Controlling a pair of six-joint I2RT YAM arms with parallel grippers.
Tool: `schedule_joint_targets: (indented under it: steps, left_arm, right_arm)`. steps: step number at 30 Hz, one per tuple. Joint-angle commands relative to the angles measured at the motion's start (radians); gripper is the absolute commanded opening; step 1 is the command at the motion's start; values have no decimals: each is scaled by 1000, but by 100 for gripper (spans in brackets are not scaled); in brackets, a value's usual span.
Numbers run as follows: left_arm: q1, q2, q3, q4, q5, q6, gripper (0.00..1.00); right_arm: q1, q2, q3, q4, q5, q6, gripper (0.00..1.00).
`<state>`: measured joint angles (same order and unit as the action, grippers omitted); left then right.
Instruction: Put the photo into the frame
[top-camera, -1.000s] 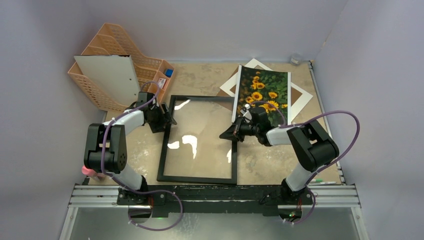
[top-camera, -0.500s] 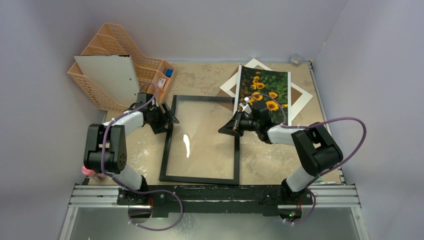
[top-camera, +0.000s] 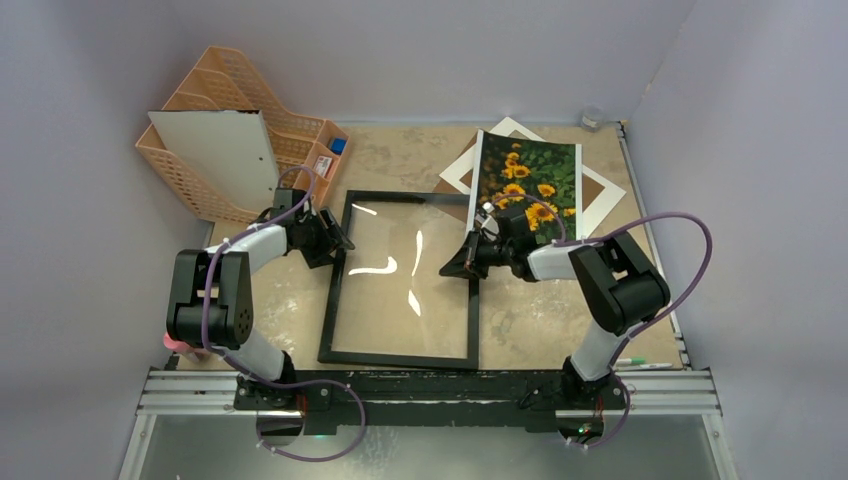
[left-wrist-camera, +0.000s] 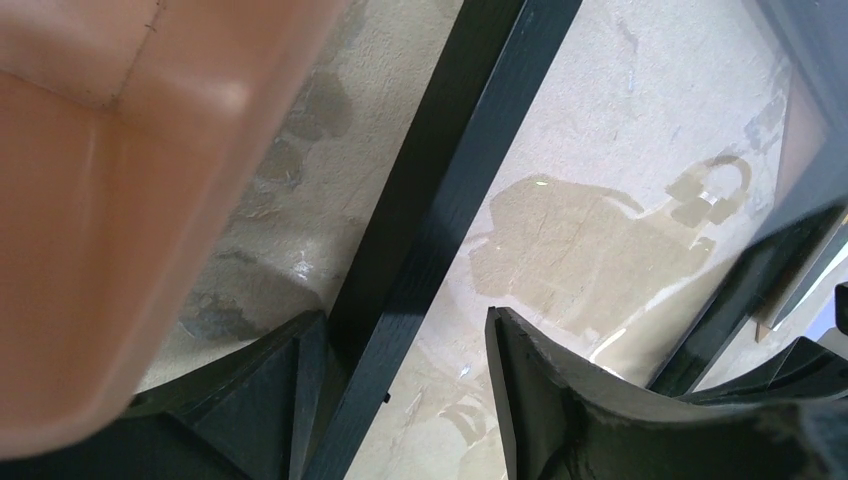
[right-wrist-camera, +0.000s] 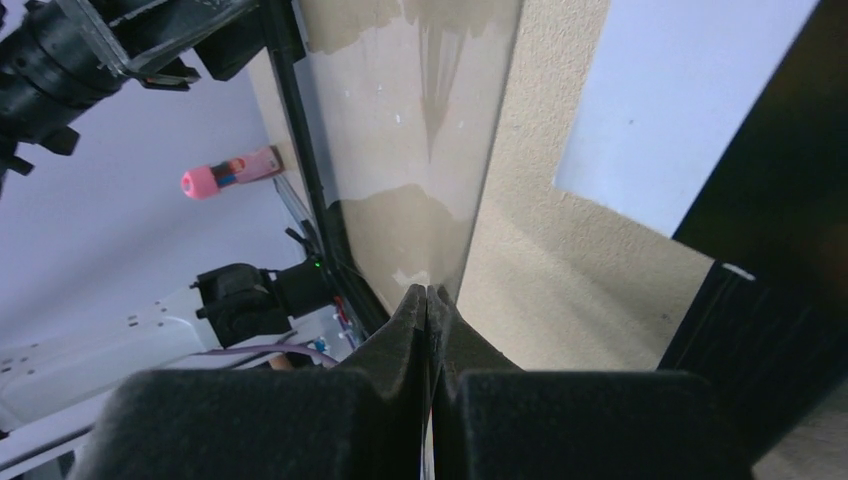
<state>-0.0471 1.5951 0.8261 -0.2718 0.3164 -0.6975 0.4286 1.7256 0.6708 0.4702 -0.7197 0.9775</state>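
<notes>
The black-bordered frame (top-camera: 400, 358) lies flat on the table between the arms. My left gripper (top-camera: 338, 240) is open astride the frame's left border (left-wrist-camera: 450, 170), which runs close beside the left finger (left-wrist-camera: 280, 370). My right gripper (top-camera: 452, 268) is at the frame's right side, its fingertips (right-wrist-camera: 410, 310) pressed together on the edge of the clear glass pane (right-wrist-camera: 400, 120), which tilts up from them. The sunflower photo (top-camera: 530, 185) lies at the back right, behind the right gripper, with neither gripper touching it.
An orange basket organiser (top-camera: 215, 95) holding a white board (top-camera: 225, 160) stands at the back left, close to my left gripper (left-wrist-camera: 402, 320). The white mat (top-camera: 462, 168) and a brown board (top-camera: 602, 190) lie under the photo. A pink object (top-camera: 175, 343) is near the left arm's base.
The glare on the glass has shifted and the frame's near right corner has slid slightly right. My right gripper nudged back and forth, still shut. The left jaws narrowed a little.
</notes>
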Motion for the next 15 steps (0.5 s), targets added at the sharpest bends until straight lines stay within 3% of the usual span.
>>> schedule_joint_targets:
  steps: [1, 15]
  left_arm:
    - [-7, -18, 5, -10, -24, 6, 61]
    - [-7, 12, 34, 24, -20, 34, 71]
  right_arm:
    - [7, 10, 58, -105, -80, -116, 0]
    - [-12, -3, 101, -228, -135, -272, 0]
